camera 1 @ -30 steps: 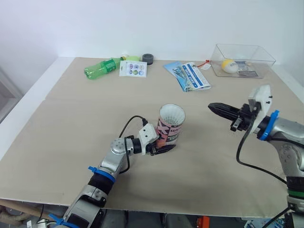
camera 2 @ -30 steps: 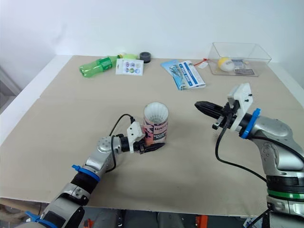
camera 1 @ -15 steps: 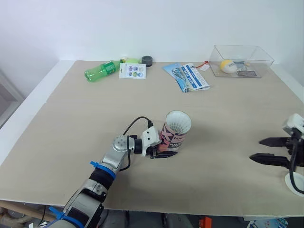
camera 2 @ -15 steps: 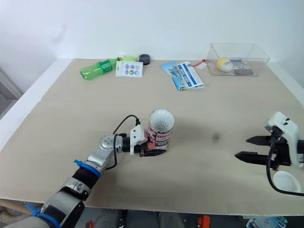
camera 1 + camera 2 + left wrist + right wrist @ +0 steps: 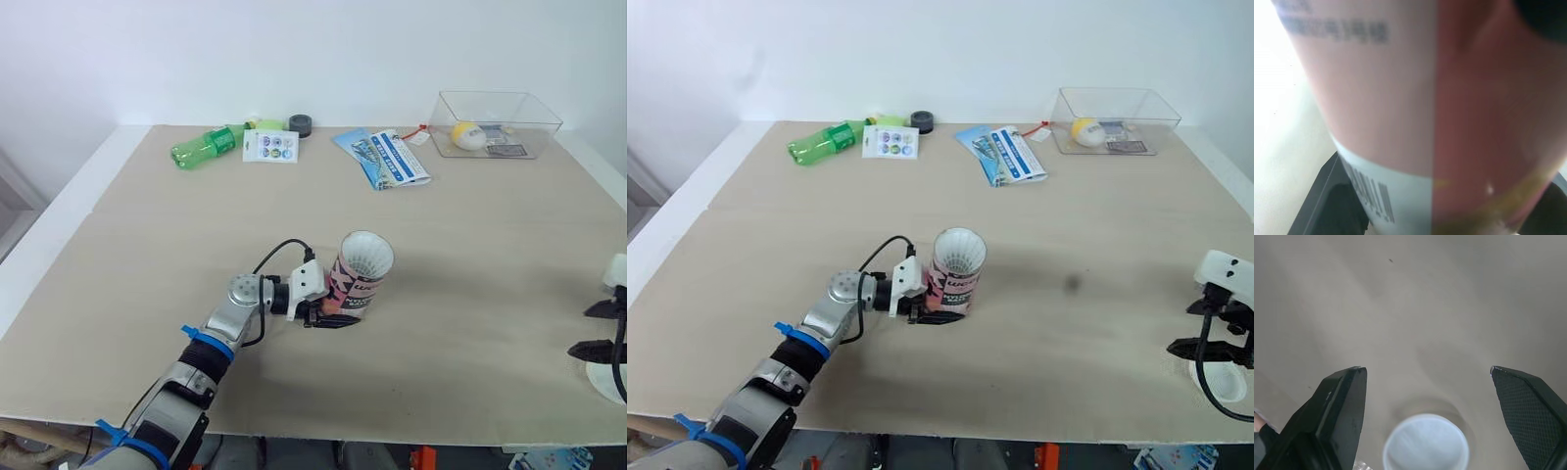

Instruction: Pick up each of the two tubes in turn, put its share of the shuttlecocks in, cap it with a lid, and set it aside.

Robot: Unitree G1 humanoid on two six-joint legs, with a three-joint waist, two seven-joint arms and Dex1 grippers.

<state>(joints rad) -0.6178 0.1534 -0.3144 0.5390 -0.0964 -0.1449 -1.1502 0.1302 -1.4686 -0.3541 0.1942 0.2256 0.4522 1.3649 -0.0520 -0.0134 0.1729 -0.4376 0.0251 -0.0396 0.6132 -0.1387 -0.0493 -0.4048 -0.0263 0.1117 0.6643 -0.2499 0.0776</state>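
My left gripper (image 5: 328, 311) clamps the pink-and-white cardboard tube (image 5: 359, 279). Near right, my right gripper (image 5: 1426, 369) gapes wide over the round white plastic lid (image 5: 1426, 443).

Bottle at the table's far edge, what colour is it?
The bottle is green, clearest in the left eye view.

Plain white wall (image 5: 294, 49), wide beige table (image 5: 157, 245) with white edge, seam across it, even light

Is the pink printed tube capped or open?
Open: white shuttlecock feathers show inside the pink printed tube; a round white lid lies by the right gripper.
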